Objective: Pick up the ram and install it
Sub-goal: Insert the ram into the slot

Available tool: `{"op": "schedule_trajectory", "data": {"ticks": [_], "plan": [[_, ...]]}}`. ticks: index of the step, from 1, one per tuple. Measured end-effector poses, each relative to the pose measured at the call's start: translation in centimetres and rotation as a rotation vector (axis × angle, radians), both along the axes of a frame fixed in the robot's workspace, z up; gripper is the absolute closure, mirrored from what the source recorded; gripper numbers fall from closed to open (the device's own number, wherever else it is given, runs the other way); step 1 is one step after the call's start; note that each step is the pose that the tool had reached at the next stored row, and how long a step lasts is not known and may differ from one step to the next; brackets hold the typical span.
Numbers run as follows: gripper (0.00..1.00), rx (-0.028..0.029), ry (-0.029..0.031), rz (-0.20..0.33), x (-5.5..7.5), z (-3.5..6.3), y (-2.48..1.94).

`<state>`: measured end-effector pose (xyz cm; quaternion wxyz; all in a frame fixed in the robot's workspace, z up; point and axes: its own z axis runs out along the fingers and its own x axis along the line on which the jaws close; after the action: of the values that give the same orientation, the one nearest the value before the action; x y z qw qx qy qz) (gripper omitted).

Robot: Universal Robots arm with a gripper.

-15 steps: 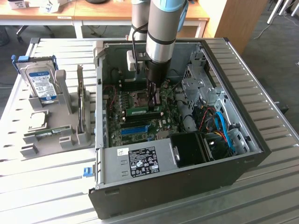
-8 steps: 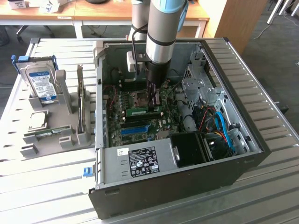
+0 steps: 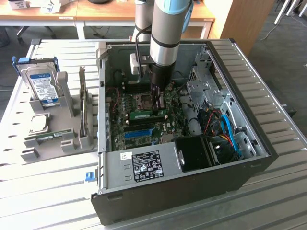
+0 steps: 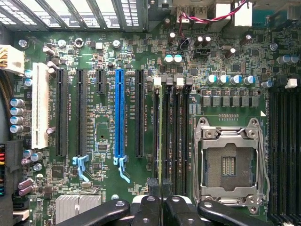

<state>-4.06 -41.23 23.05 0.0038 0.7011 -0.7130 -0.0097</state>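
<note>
Inside the open computer case (image 3: 144,211), the tool (image 3: 158,106) reached down over the motherboard (image 3: 139,103), its fingers drawn narrow and pinching the ram (image 3: 144,115). The ram stood on edge at the memory slots just beside the empty processor socket (image 3: 145,99); whether it was fully seated could not be told. From the wrist, the tool (image 4: 161,186) clamped the ram's thin edge (image 4: 161,136), between the blue slot (image 4: 119,113) and the socket (image 4: 229,162). A hard drive (image 3: 42,86) stood in a holder on the worktop (image 3: 48,191).
</note>
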Motion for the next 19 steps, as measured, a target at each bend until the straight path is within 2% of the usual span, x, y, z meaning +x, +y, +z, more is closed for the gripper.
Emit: {"op": "schedule_trajectory", "data": {"ticks": [19], "plan": [[0.88,-0.0001,0.0001,0.001,-0.10,-0.27,0.00]]}}
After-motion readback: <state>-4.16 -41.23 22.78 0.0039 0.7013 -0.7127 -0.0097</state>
